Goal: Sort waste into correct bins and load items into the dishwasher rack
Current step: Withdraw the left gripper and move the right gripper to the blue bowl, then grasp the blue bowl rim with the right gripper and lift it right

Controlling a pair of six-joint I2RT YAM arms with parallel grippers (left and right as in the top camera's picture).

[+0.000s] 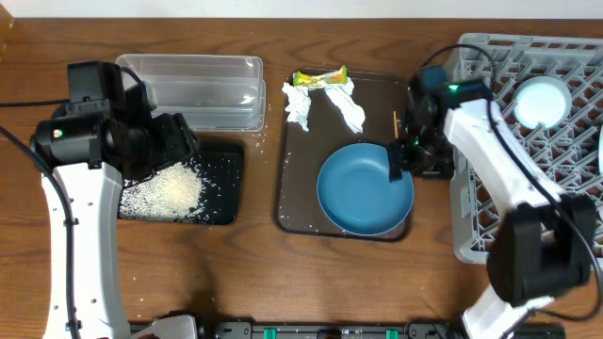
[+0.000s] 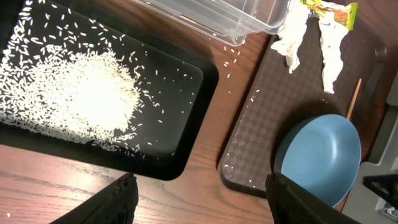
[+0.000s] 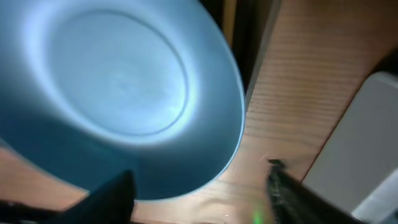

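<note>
Right end effector (image 3: 200,175), jaws wide, straddles the rim of the blue dish (image 3: 118,87), which is round, glossy and shallow and lies on the brown tray (image 1: 301,188). Left end effector (image 2: 202,182), wide and empty, hovers above white rice grains (image 2: 81,93) in the black tray (image 2: 183,106).

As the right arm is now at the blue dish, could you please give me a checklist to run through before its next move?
1. Left claw open, empty: ok.
2. Right claw grips blue dish rim: cannot tell.
3. Rice all inside black tray: not ok, grains strewn outside.
4. Tissues and wrapper binned: not ok, on brown tray.
5. Rack has bare slots: ok.
</note>
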